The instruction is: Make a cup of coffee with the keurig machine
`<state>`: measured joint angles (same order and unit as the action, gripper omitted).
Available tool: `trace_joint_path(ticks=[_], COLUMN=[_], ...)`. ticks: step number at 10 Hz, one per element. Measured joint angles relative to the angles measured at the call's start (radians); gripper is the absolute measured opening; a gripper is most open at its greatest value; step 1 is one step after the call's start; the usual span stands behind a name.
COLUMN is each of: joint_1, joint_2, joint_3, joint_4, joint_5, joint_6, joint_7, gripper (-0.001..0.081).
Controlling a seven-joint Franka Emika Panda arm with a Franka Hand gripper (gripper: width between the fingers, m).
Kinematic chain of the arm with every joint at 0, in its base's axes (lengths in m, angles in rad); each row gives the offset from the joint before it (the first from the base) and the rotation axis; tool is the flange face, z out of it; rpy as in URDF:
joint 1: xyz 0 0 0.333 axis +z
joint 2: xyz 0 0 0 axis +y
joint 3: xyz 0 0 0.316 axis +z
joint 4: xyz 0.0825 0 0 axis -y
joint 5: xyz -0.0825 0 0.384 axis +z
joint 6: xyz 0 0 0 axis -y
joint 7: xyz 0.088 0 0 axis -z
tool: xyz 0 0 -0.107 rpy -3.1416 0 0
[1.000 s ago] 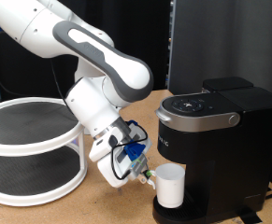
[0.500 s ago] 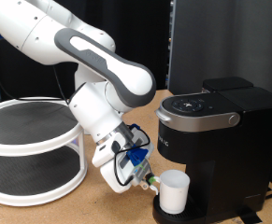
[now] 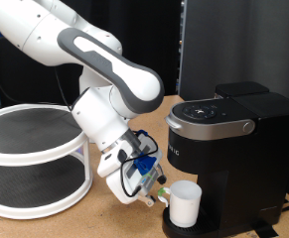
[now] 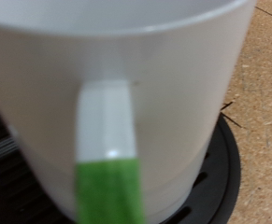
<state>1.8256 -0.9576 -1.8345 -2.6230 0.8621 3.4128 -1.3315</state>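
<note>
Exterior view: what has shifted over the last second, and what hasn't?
The hand carried the cup down and toward the exterior view's right, onto the drip base of the keurig machine; in the last half second almost nothing moved. The hand is still at the cup's handle. The machine and round shelf stayed put.

cup (image 3: 185, 203) on drip base (image 3: 196, 228) of keurig machine (image 3: 229, 159), under its head | gripper (image 3: 160, 194) just at cup's exterior-view-left side | two-tier round rack (image 3: 35, 159) far exterior-view-left | all on tabletop (image 3: 104, 216)
</note>
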Motion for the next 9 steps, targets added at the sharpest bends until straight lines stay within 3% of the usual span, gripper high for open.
trace_joint_path(ticks=[1, 2, 5, 7, 9], joint_1=[-0.025, -0.067, -0.231, -0.348, -0.347], joint_2=[0.041, 0.095, 0.273, 0.346, 0.333], joint_3=[0.011, 0.03, 0.118, 0.21, 0.208], joint_4=[-0.013, -0.033, -0.1, -0.155, -0.153], joint_5=[0.016, 0.027, 0.03, 0.03, 0.03], joint_6=[-0.056, -0.128, -0.33, -0.359, -0.346], joint_7=[0.0, 0.004, 0.043, 0.05, 0.047], gripper=[0.0668, 0.0781, 0.0798, 0.0798, 0.0798])
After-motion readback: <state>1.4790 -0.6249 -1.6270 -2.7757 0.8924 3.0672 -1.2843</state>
